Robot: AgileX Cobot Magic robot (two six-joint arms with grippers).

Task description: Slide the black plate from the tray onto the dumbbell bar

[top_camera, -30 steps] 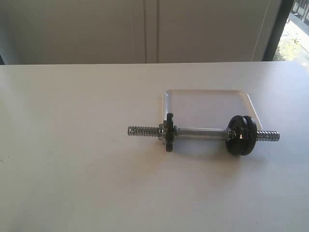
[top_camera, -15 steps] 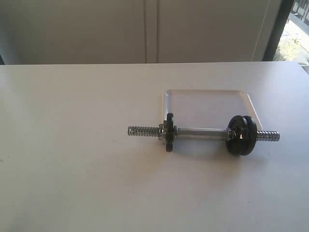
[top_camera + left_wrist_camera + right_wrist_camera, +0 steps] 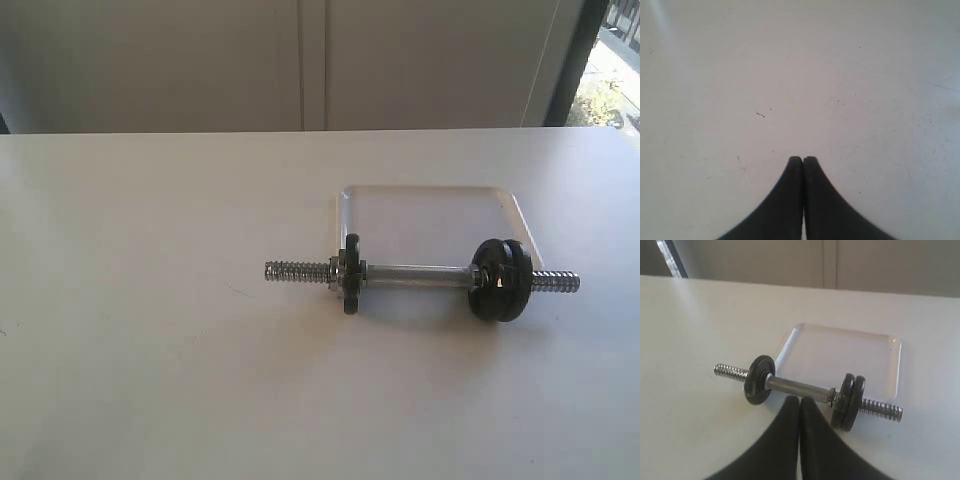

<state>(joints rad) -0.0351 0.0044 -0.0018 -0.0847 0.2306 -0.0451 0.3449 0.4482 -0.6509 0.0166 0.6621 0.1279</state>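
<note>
The chrome dumbbell bar (image 3: 415,273) lies on the table across the front rim of the white tray (image 3: 430,215), which holds nothing. The black plate (image 3: 500,281) is threaded on the bar near its right end, tight against a second dark disc. A third dark disc (image 3: 349,273) sits on the bar toward the left end. Neither gripper shows in the exterior view. In the right wrist view my right gripper (image 3: 800,399) is shut and empty, its tips well away from the bar (image 3: 797,388) and the black plate (image 3: 850,401). My left gripper (image 3: 803,159) is shut over bare table.
The white table (image 3: 150,330) stretches wide to the left and in front of the bar. A pale wall with cabinet panels (image 3: 300,60) stands behind the table's far edge. A window strip (image 3: 610,70) shows at the far right.
</note>
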